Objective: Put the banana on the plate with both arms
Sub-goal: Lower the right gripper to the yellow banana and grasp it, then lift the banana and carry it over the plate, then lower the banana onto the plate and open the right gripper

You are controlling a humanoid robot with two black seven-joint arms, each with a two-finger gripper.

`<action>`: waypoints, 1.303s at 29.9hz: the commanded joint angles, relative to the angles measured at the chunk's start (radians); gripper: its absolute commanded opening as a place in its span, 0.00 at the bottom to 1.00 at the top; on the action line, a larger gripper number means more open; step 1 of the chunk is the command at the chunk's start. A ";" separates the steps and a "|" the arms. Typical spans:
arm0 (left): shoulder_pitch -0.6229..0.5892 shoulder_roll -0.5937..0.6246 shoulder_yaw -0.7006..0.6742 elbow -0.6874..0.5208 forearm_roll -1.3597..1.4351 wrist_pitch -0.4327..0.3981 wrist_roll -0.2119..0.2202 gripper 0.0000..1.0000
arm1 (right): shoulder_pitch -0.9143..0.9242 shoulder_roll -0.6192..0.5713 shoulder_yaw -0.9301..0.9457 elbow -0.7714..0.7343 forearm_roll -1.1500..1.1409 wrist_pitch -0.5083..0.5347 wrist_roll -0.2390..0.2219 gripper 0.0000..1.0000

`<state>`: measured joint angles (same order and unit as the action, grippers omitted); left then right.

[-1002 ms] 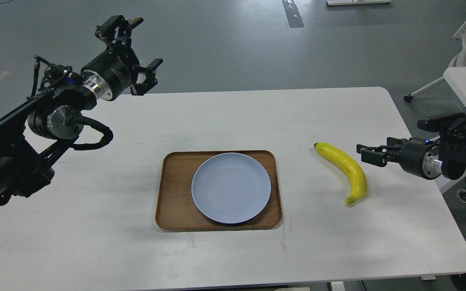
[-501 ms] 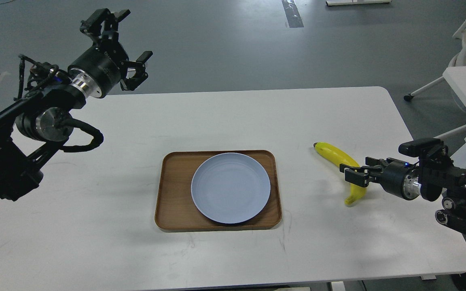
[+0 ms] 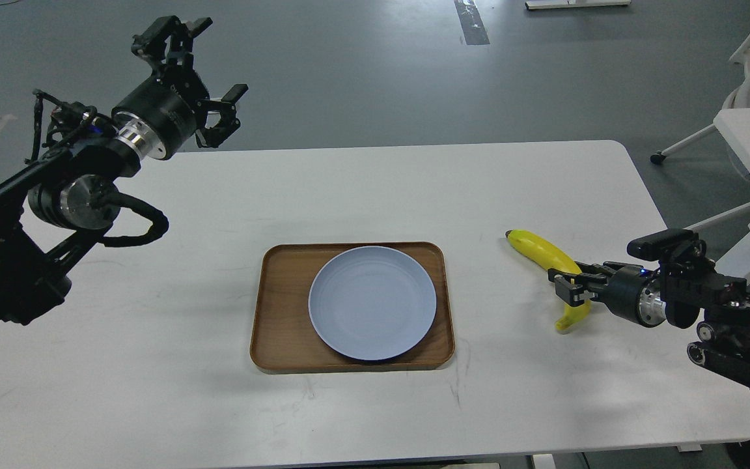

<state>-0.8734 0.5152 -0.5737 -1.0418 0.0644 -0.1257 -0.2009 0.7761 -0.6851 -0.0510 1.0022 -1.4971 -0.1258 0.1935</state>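
Head view is the only angle given, and the relation that matters is found at the right edge of the desk [image 3: 544,404]: the banana [image 3: 540,248] lies flat there, well to the right of the plate [image 3: 372,303], which sits empty on a brown wooden tray [image 3: 277,312]. The long axis of the fruit runs from a dark tip nearest the tray, back and to the left, down to a stem end nearer the robot, with the curve bulging rightward. The right gripper [image 3: 570,288] is set low at the lower half of that curve, reaching in from the right and roughly crosswise to the long axis, so the fruit is met side-on. Its fingers are seen on either side of the yellow body, but whether they are pressed onto it or merely straddling it cannot be told. The left gripper [image 3: 200,68] is held high beyond the far left corner, fingers spread wide and holding nothing, well apart from both banana and plate; the right arm is plainly judged the nearer one for the pick
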 commanded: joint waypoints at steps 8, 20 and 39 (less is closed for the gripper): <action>0.001 0.002 0.003 0.000 0.000 0.001 -0.008 0.98 | 0.089 0.002 0.007 0.068 0.009 -0.058 0.027 0.06; -0.001 0.003 0.005 0.000 0.037 0.029 -0.018 0.98 | 0.249 0.113 -0.108 0.184 0.017 -0.041 0.257 0.05; 0.001 0.049 -0.003 0.000 0.037 0.021 -0.021 0.98 | 0.269 0.377 -0.211 -0.037 0.018 -0.041 0.285 0.22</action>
<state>-0.8742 0.5528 -0.5769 -1.0416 0.1012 -0.1004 -0.2226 1.0474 -0.3148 -0.2606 0.9710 -1.4789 -0.1670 0.4819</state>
